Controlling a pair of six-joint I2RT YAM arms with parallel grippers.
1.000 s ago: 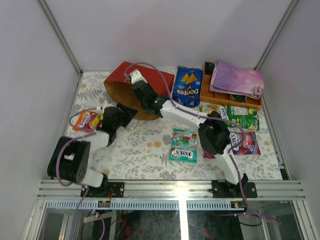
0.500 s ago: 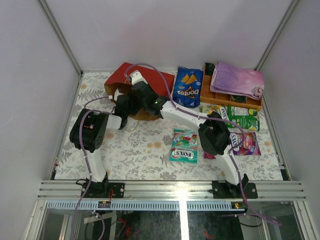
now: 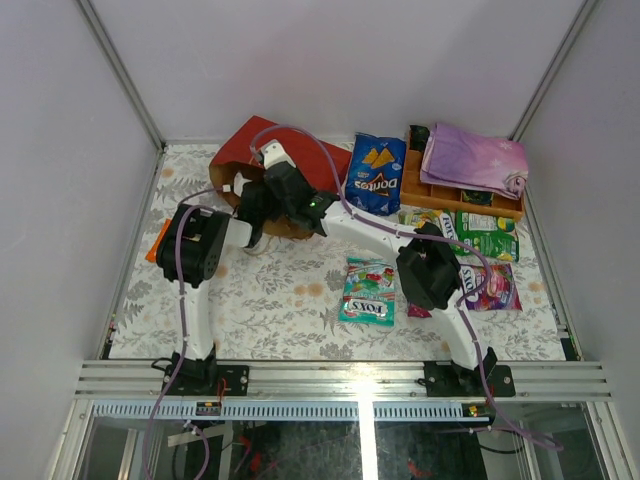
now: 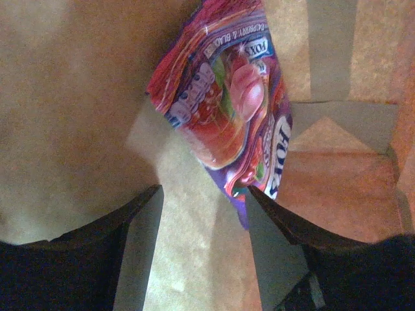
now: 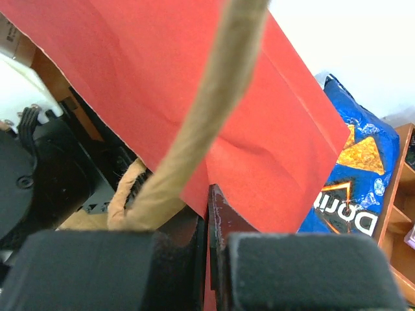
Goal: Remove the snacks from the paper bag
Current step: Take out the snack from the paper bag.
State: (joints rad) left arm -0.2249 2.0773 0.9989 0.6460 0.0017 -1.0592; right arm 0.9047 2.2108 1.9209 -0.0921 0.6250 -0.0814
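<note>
Claws, top view: left claw inside the paper bag mouth, at the table far edge, left of centre; right claw at its rim.
Left wrist: released, empty; purple Fox's packet just ahead, inside.
Right wrist: clenched on the bag's red wall.
Risk: claw shoves packet deeper; thin paper tears.
Change: left claw went further into the bag.

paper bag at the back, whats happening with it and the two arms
The right pincer is shut on the edge of the red paper bag. The left pincer, open, is inside the bag, facing a purple Fox's pack not yet gripped. The Doritos bag and a teal pack lie outside.
</note>
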